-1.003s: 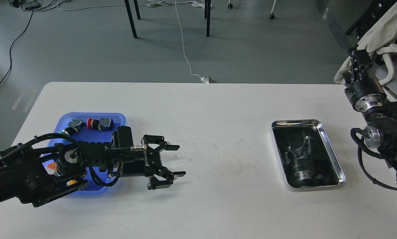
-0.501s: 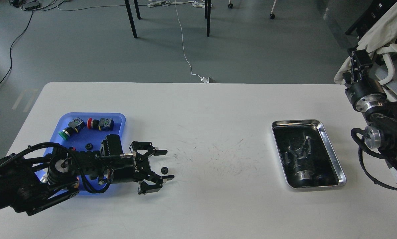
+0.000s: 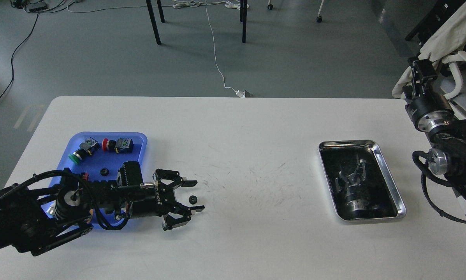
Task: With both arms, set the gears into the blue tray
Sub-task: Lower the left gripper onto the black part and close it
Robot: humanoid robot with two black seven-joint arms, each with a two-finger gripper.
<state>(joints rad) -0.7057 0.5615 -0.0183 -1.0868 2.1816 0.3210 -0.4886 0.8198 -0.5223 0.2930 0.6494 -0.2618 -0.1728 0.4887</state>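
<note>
A tiny black gear (image 3: 192,200) lies on the white table just right of the blue tray (image 3: 139,140). My left gripper (image 3: 199,195) is open, low over the table, and the gear sits between its two fingertips without being pinched. A second gear (image 3: 104,170) rests inside the blue tray, behind my left wrist. My right gripper (image 3: 422,72) is raised at the far right edge, off the table's corner, and looks small and dark, so its fingers cannot be told apart.
Colour-capped push-button switches, one green (image 3: 76,157) and one red (image 3: 106,144), lie at the back of the blue tray. A shiny silver tray (image 3: 390,182) stands at the right. The table's far edge borders open floor with cables.
My left arm pulled back to the left and lowered, uncovering a gear in the blue tray and a gear on the table between its open fingers. The right arm has barely moved.
</note>
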